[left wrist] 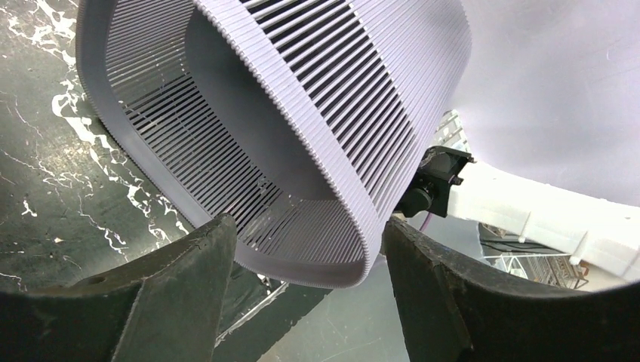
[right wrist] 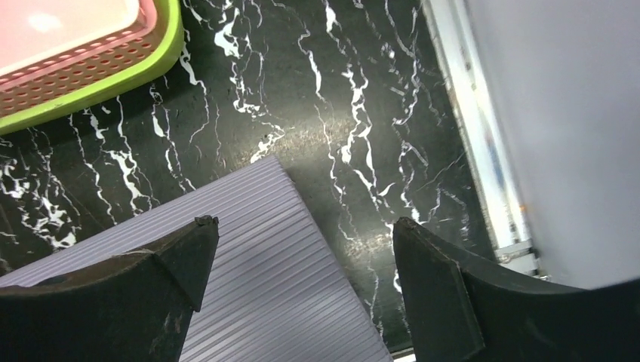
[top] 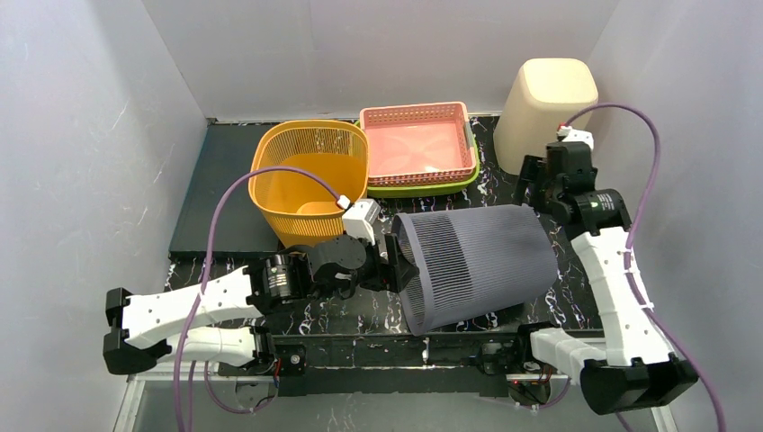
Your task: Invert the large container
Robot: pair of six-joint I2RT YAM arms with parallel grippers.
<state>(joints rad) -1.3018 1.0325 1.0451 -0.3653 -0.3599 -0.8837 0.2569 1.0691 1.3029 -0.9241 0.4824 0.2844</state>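
Note:
The large container (top: 477,261) is a grey slatted bin lying on its side on the black marble table (top: 360,310), with its mouth facing left. My left gripper (top: 400,261) is at that mouth. In the left wrist view its jaws (left wrist: 309,226) stand open on either side of the lower corner of the rim (left wrist: 302,264), one finger inside the container (left wrist: 302,113) and one outside. My right gripper (top: 533,184) hovers over the closed base end, to the right. It is open (right wrist: 302,226) with nothing between its fingers, above the ribbed grey wall (right wrist: 264,286).
An orange basket (top: 310,180) stands behind the left gripper. A pink tray (top: 416,144) nests in a green tray (top: 423,187) at the back. A cream bin (top: 544,108) stands upside down behind the right gripper. White walls enclose the table, with a metal rail (right wrist: 468,113) at its right edge.

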